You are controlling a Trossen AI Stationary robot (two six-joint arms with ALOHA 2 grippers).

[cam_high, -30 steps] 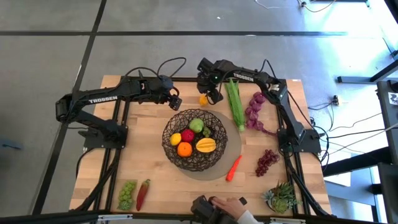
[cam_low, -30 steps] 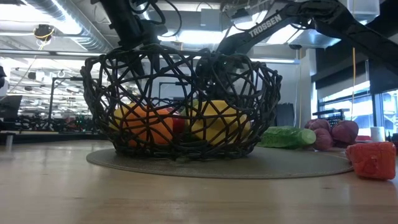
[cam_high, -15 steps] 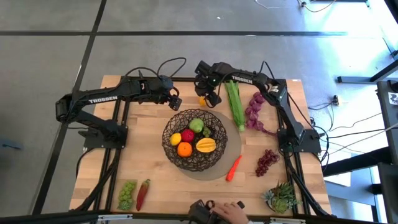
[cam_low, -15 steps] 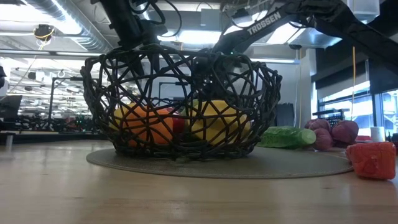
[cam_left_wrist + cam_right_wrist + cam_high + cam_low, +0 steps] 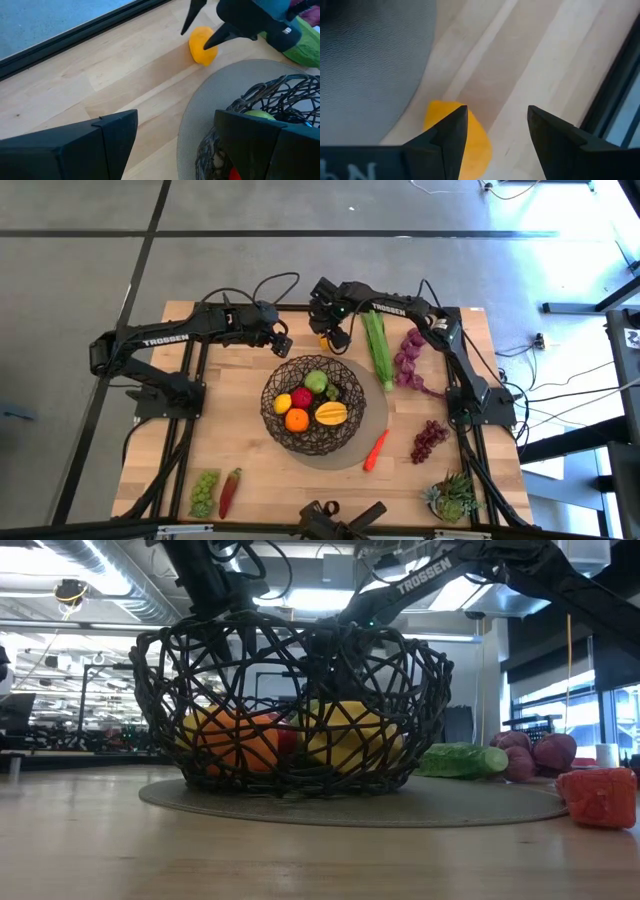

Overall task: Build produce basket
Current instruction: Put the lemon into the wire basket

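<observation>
High view: the basket (image 5: pixel 313 418) sits mid-table on its grey mat (image 5: pixel 378 412), holding an orange, lemon, apples and a mango. The right gripper (image 5: pixel 331 337) hovers over a small orange fruit (image 5: pixel 326 340) just beyond the basket's far rim. The left gripper (image 5: pixel 283 343) waits nearby, to the left.
Low view: basket (image 5: pixel 290 710) fills the middle; green stalk (image 5: pixel 462 760) and carrot (image 5: pixel 598 796) lie to its right.
Left wrist view: left fingers (image 5: pixel 90 145) parted, nothing between them; orange fruit (image 5: pixel 202 45) beside the mat.
Right wrist view: right fingers (image 5: pixel 447 135) spread apart, orange fruit (image 5: pixel 477 145) under one tip, not gripped.
</observation>
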